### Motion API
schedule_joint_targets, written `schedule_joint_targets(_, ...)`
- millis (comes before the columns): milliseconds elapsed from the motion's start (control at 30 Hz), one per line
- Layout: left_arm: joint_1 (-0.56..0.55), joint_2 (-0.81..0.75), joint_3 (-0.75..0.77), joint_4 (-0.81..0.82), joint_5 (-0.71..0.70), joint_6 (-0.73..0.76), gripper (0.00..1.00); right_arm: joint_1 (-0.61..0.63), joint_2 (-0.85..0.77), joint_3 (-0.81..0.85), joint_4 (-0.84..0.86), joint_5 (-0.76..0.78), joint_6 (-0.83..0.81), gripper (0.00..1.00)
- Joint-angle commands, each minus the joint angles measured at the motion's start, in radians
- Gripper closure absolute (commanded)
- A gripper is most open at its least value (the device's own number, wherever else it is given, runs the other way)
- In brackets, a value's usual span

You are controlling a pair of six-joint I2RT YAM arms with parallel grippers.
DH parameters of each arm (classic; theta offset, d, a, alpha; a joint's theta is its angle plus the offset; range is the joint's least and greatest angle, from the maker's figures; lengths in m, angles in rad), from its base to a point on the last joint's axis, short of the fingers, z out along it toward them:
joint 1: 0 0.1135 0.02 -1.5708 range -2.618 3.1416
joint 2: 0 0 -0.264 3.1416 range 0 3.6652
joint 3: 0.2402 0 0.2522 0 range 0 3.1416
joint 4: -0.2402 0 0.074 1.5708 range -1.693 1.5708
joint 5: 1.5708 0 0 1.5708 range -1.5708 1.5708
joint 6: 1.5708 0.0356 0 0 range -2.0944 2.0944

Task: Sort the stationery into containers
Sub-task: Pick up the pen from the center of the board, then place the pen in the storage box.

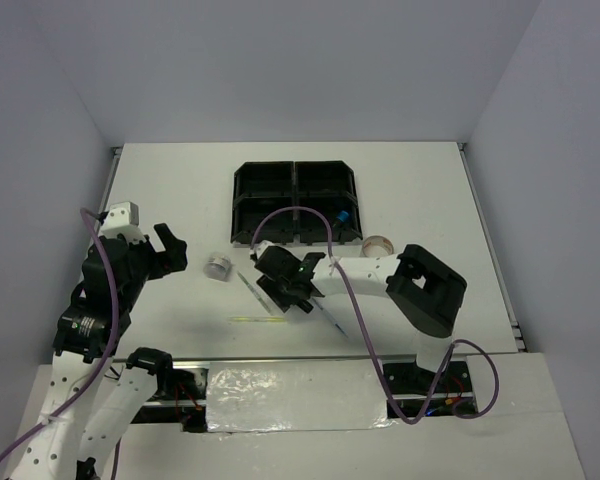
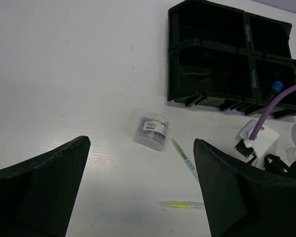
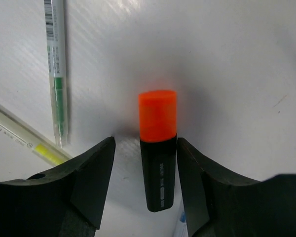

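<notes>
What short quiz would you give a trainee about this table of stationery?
1. True or false: the right tool has one finger on either side of the orange-capped highlighter.
2. Which cap colour shows inside the black tray? A pink, B blue, C orange.
3. Fill in: the left tool is ____ (open or shut).
Key: 1 true; 2 B; 3 open.

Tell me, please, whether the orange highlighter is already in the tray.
Out. The orange highlighter lies flat on the white table, between the open fingers of the right gripper.
</notes>
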Motion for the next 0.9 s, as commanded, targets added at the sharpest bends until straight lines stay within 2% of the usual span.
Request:
schedule_joint_targets(0, -0.008, -0.004, -0.001, 0.038, -0.009, 0.016, 0.01, -0.026, 0.031, 0.01, 0.041, 0.001, -0.02, 0.4)
schedule_joint_targets(100, -0.01, -0.007, 0.001, 0.037, -0.009, 0.016, 0.01, -0.033, 0.041, 0.015, 0.039, -0.027, -0.023, 0.55)
schedule_joint_targets(133, -0.01, -0.007, -0.001, 0.037, -0.009, 0.016, 0.01, -0.033, 0.043, 0.018, 0.038, -0.045, -0.025, 0.65)
schedule_joint_targets(200, -0.011, -0.009, -0.001, 0.037, -0.011, 0.016, 0.01, -0.033, 0.046, 0.023, 0.038, -0.062, -0.028, 0.77)
schedule_joint_targets(233, -0.011, -0.009, -0.001, 0.037, -0.009, 0.016, 0.01, -0.034, 0.043, 0.024, 0.035, -0.068, -0.028, 0.87)
schedule_joint_targets(267, -0.011, -0.009, -0.001, 0.037, -0.009, 0.016, 0.01, -0.031, 0.037, 0.026, 0.033, -0.072, -0.028, 0.89)
schedule_joint_targets(500, -0.016, -0.009, 0.001, 0.038, -0.009, 0.016, 0.01, -0.088, -0.164, 0.042, 0.027, -0.062, -0.105, 0.9)
schedule_joint_targets(633, -0.017, -0.009, 0.001, 0.038, -0.009, 0.016, 0.01, -0.198, -0.249, 0.035, 0.039, -0.105, -0.298, 0.88)
schedule_joint_targets(733, -0.017, -0.007, -0.001, 0.038, -0.008, 0.018, 0.01, -0.305, -0.236, 0.098, 0.021, -0.193, -0.424, 0.88)
schedule_joint_targets(867, -0.017, -0.007, -0.001, 0.041, -0.002, 0.019, 0.01, -0.429, -0.116, 0.277, -0.048, -0.15, -0.513, 0.89)
